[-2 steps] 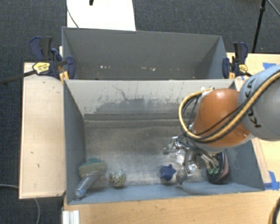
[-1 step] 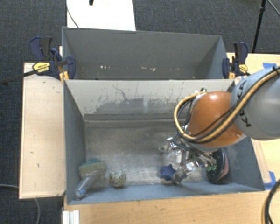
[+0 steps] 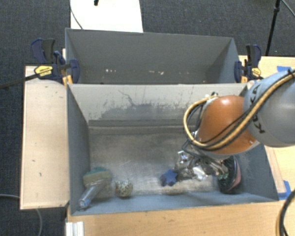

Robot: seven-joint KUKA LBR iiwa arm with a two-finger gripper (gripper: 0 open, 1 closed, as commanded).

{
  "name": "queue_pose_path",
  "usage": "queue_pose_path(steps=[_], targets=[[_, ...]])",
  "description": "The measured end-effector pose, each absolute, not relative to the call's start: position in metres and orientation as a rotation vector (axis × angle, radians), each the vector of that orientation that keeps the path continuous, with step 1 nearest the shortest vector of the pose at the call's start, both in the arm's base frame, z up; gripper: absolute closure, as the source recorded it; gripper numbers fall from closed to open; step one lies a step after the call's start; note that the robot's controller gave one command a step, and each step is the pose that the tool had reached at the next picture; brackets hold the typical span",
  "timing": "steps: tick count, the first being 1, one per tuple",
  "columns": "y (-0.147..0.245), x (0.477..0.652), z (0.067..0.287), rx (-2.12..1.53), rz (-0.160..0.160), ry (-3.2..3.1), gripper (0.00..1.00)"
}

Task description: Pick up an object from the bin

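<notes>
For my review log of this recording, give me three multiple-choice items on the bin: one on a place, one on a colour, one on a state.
1. Where in the bin does the speckled ball lie?
A. by the wall at the view's bottom, left of middle
B. against the far wall
C. in the right corner under the arm

2. What colour is the small piece just left of the tool?
A. yellow
B. blue
C. white

3. How is the brush placed?
A. standing upright
B. lying on the floor in the bottom left corner
C. hanging over the rim

Answers:
1 A, since it sits beside the brush, close to the bottom wall.
2 B, since it shows plainly blue against the grey floor.
3 B, since its head and handle both rest on the floor.
</notes>
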State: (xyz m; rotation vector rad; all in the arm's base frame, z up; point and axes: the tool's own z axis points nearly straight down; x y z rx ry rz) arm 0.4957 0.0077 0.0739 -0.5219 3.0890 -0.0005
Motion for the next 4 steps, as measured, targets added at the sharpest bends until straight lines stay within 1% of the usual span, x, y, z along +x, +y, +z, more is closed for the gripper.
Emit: queue_pose_path(steps=[1, 2, 3, 4], targets=[[0.007, 0.494, 0.072, -0.521, 0.0, 3.095, 0.0], [0.055, 0.495, 0.072, -0.293, 0.001, 3.118, 0.0], [0.054, 0.496, 0.074, -0.291, 0.001, 3.115, 1.0], [0.096, 0.505, 0.214, -0.551, 0.002, 3.082, 1.0]])
